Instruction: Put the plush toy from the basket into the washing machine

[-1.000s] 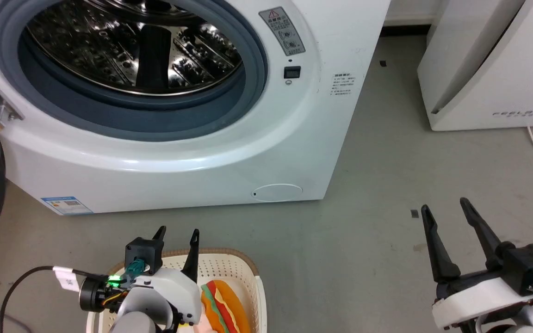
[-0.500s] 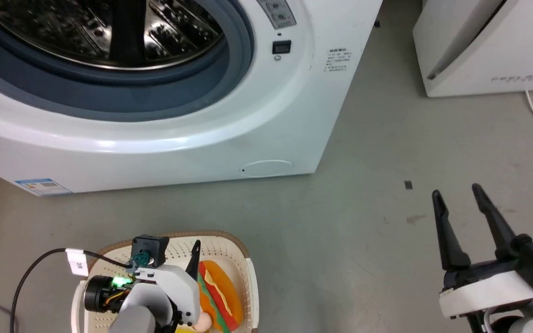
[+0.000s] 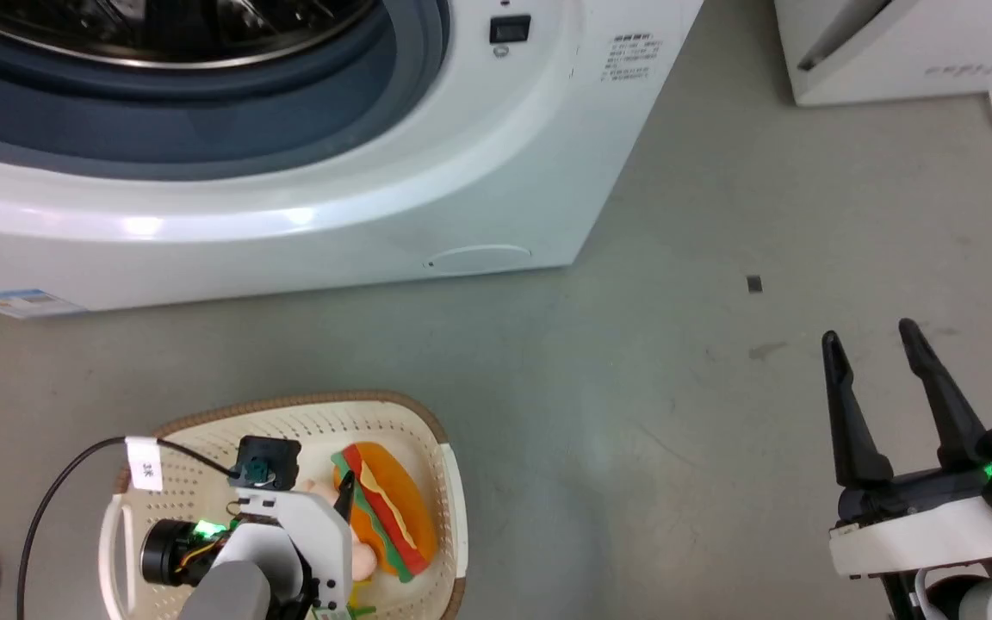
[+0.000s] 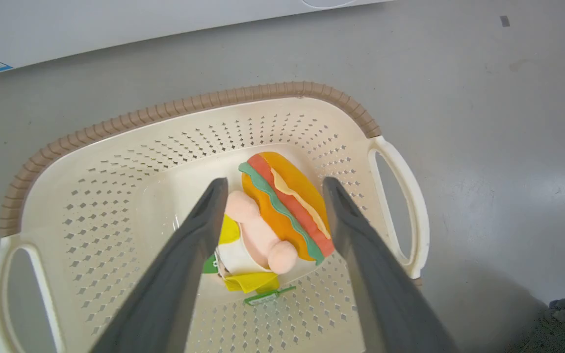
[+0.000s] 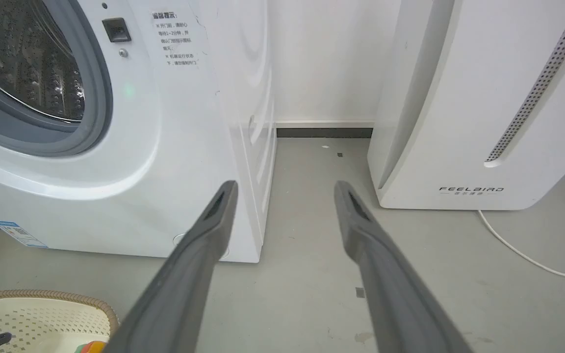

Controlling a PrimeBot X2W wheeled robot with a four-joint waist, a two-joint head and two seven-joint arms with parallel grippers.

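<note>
The left jaws stand wide over the basket [image 4: 282, 90], one finger on either side of the plush toy [image 4: 287, 206] lying inside. The right jaws, also wide and empty, hang above the floor [image 3: 677, 387] near the washing machine [image 3: 289, 224].

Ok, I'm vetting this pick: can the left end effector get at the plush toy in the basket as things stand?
Probably yes: the left end effector is open over the basket, one finger on each side of the plush toy, with nothing lying over it.
</note>
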